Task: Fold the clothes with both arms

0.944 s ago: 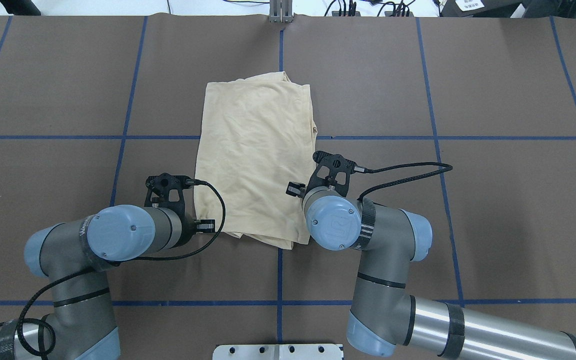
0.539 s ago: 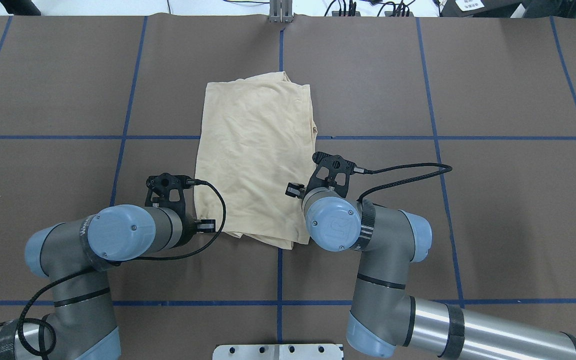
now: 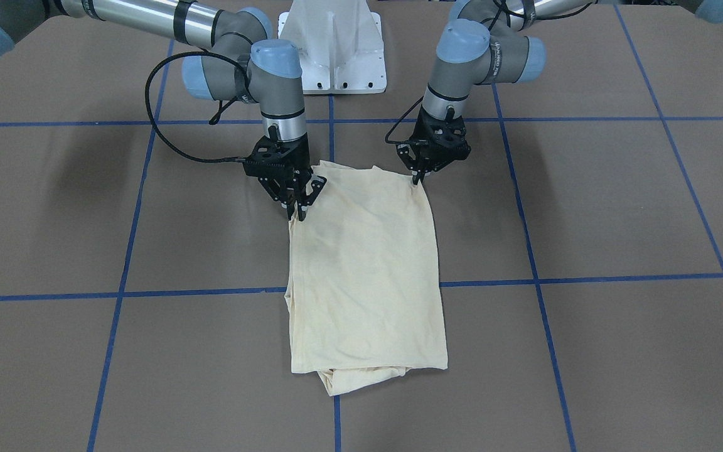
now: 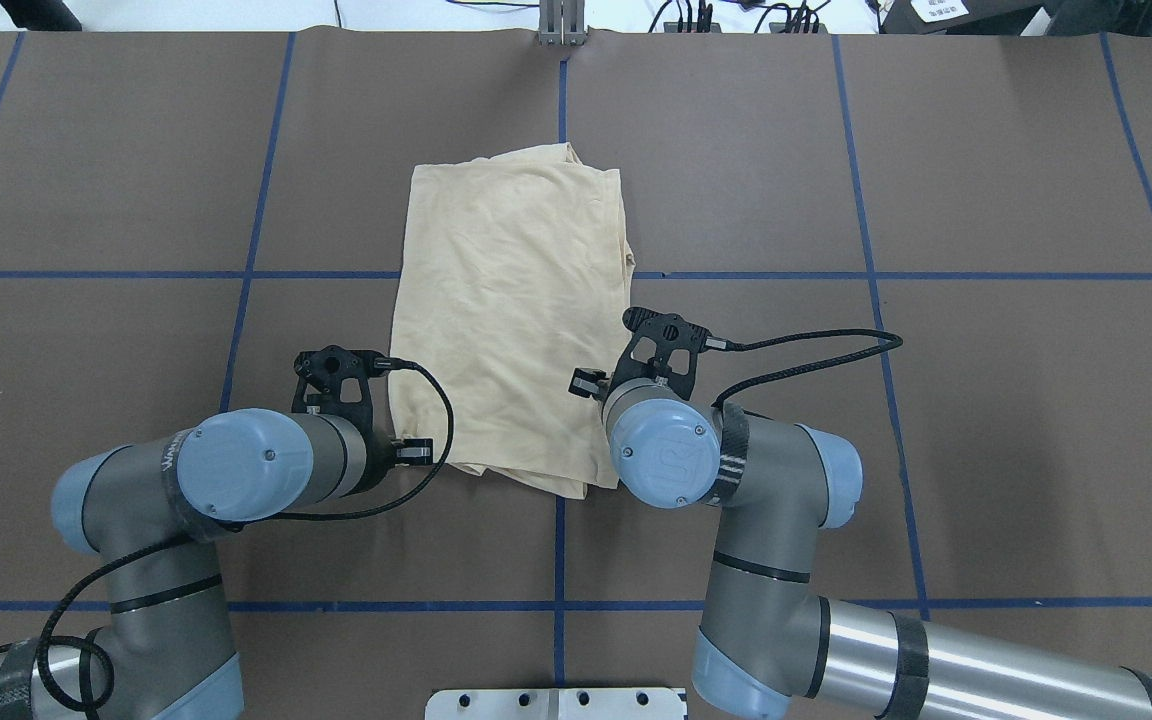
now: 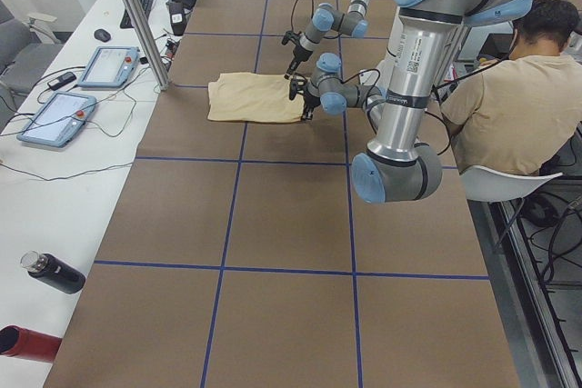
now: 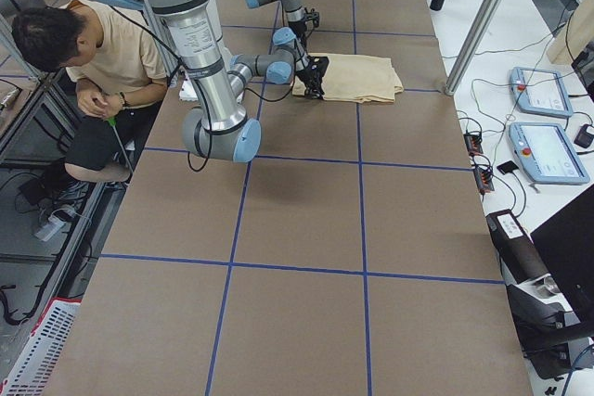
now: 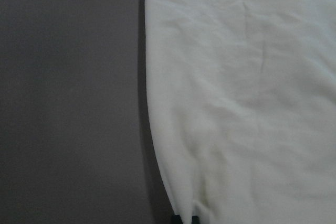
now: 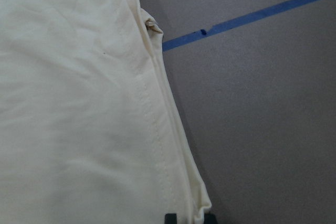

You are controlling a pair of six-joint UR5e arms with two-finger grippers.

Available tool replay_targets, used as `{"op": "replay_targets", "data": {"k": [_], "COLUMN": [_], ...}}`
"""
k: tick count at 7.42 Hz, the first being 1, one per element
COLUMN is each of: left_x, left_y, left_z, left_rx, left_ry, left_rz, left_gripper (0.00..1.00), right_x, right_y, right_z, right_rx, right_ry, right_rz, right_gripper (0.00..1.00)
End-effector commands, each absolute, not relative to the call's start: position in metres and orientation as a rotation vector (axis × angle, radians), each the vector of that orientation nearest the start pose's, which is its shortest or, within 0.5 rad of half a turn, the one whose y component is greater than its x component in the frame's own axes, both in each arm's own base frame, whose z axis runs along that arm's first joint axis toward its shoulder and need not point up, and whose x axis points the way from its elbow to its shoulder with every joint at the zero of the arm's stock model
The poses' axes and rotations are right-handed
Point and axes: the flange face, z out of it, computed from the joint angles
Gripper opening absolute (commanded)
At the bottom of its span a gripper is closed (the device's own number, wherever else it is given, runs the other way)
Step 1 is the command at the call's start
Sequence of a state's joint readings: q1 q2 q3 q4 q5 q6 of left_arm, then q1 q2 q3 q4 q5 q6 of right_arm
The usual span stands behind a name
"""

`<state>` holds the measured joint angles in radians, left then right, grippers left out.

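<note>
- Brown table [image 3: 587, 207] crossed by blue tape lines [image 3: 211, 292], with white pedestal base [image 3: 334, 56] at the robot's edge.
- Just in front of the base, cream-yellow T-shirt [image 3: 368, 270], lying flat and folded into a long rectangle.
- At the shirt corner near the base, right gripper [image 3: 299, 213], fingers partly open at the fabric.
- At the other corner near the base, left gripper [image 3: 415, 179], closed on the cloth edge.

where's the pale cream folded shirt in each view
exterior front-facing: pale cream folded shirt at centre
overhead exterior: shirt at centre
exterior left: upper, left of centre
exterior right: upper middle
left wrist-mounted: right half
right wrist-mounted: left half
shared landmark: blue tape line crossing under it
</note>
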<state>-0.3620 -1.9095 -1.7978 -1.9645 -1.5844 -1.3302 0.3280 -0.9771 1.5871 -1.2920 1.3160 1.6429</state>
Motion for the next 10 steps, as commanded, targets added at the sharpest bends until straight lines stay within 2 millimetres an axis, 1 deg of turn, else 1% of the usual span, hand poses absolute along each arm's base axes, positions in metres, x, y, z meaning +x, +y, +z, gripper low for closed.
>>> {"op": "replay_targets", "data": {"k": [1,4,5,6,8,9,10], "left_x": [0.525,0.525,0.525,0.525,0.525,0.525,0.522], "left_y": [-0.340,-0.340,-0.340,-0.340,-0.340,-0.340,-0.338], "left_z": [0.328,0.328,0.328,0.328,0.327,0.323,0.311], "left_rx": [0.273,0.273,0.273,0.273,0.274,0.274,0.280], "left_ry": [0.921,0.921,0.921,0.921,0.924,0.930,0.953], "left_rz": [-0.105,-0.105,-0.105,-0.105,-0.105,-0.104,-0.103], "left_gripper": [0.00,0.00,0.00,0.00,0.00,0.00,0.00], "right_x": [-0.611,-0.612,-0.611,-0.611,-0.603,-0.593,-0.585], "right_y": [-0.371,-0.369,-0.368,-0.367,-0.363,-0.356,-0.344], "right_z": [0.273,0.274,0.272,0.272,0.265,0.256,0.241], "right_rx": [0.356,0.356,0.355,0.353,0.353,0.351,0.345], "right_ry": [-0.854,-0.854,-0.856,-0.849,-0.841,-0.846,-0.852], "right_rz": [0.481,0.479,0.478,0.476,0.473,0.466,0.452], "right_gripper": [0.30,0.32,0.23,0.00,0.00,0.00,0.00]}}
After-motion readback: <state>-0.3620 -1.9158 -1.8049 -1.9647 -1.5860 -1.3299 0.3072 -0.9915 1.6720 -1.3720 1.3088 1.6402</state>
